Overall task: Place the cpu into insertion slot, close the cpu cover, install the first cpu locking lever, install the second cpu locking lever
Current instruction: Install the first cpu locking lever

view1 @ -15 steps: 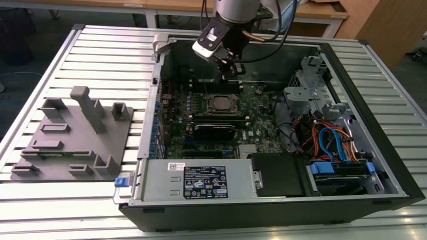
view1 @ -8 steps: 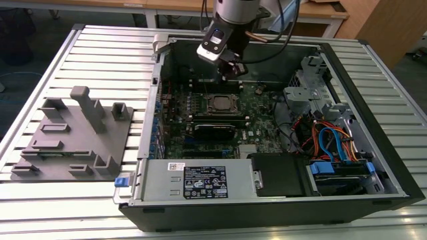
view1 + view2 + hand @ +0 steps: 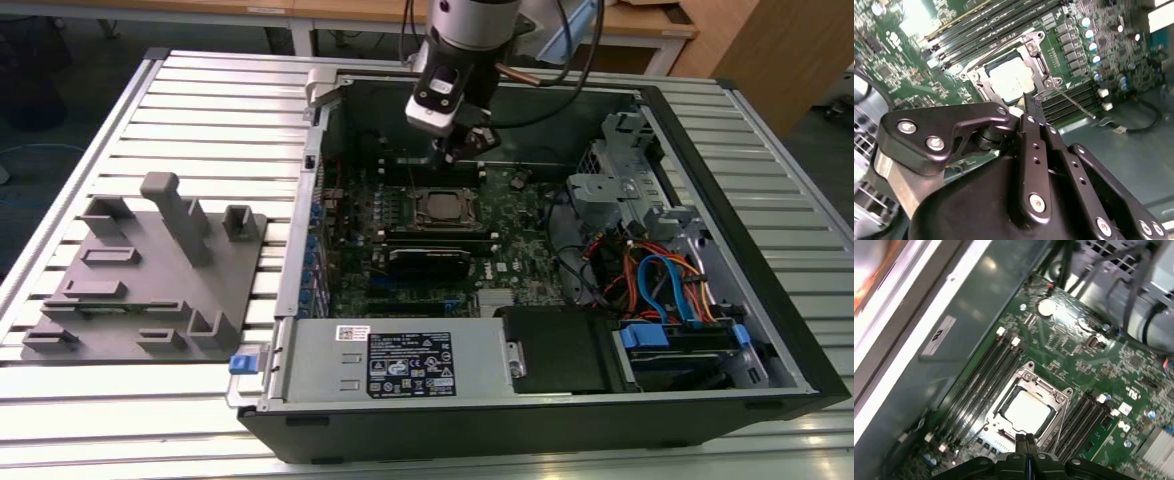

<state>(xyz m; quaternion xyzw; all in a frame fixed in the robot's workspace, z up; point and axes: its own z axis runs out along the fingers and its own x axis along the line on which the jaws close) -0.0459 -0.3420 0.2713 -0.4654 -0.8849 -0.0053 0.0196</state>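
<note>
Dull grey metal is showing through a square window. The cpu [image 3: 1011, 80] is sitting in the insertion slot [image 3: 422, 208], and we are seeing the cpu cover [image 3: 1036, 57] lying flat over it as a thin silvery frame around the chip's top. The socket is sitting near the middle of the green motherboard [image 3: 400, 250], between two banks of long black memory slots [image 3: 984, 385].

A thin locking lever [image 3: 1074, 102] is sticking out from one corner of the socket and slanting across the neighbouring memory slots. We cannot tell whether it is hooked down.

The gripper [image 3: 1030, 102] is hovering just above the board with its two black fingers pressed together and nothing between them. In both wrist views its tips are pointing at the socket's edge, close beside the cover frame, and we cannot tell whether they are touching it. In the exterior view the arm is coming down into the open black computer case [image 3: 747, 330], and the fingertips are hanging just beyond the socket as that camera sees it.

A grey power-supply box [image 3: 400, 365] is lying along the case's near side, and blue and orange cables [image 3: 661, 285] are bunching towards the exterior view's right. The case is resting on a slatted metal table [image 3: 200, 110], and a grey fixture block [image 3: 147, 270] is standing just beside it on the exterior view's left.
</note>
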